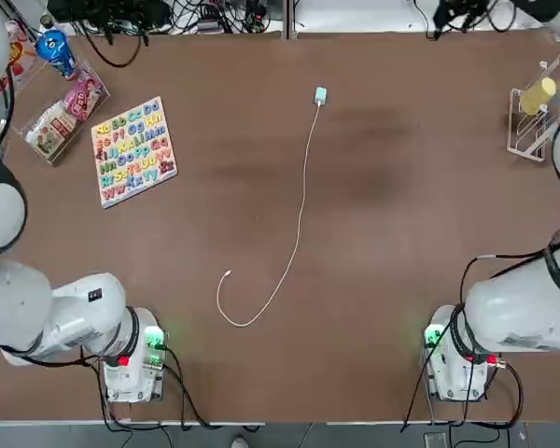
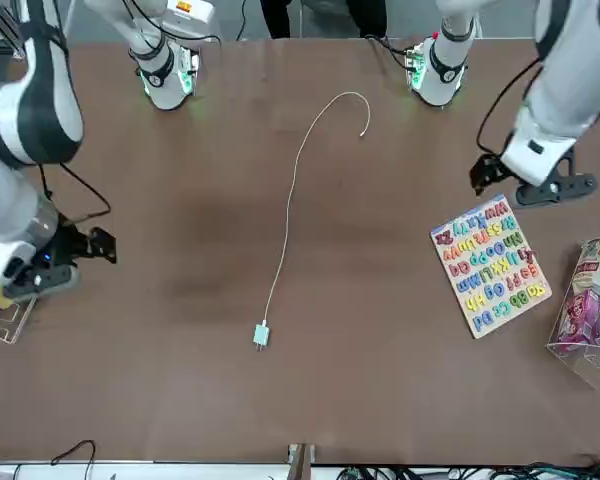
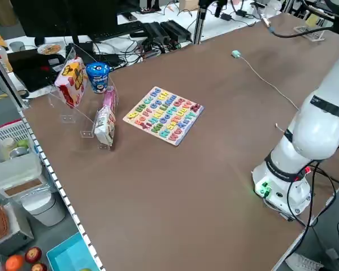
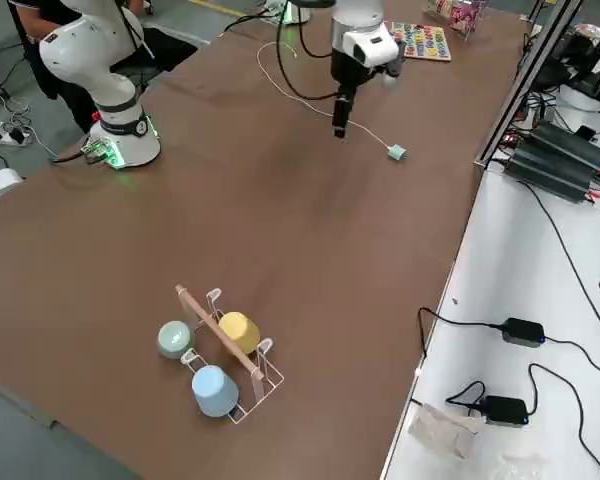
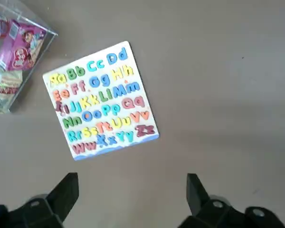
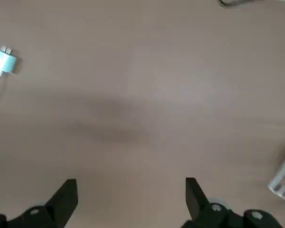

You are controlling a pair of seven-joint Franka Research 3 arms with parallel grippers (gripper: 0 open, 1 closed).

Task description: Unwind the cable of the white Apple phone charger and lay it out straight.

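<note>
Two pincers, left [image 5: 133,199] and right [image 6: 132,202], hang released and holding nothing over the worktop [image 1: 355,280] in my wrist views. From the top, I see the charger's plug block [image 1: 320,95] far out mid-worktop, its cable [image 1: 299,224] hooking near the robot's side.

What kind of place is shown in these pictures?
Probably a robotics lab or workshop: two robot arms face a large brown table, with monitors, black power adapters and tangled cables behind it.
</note>
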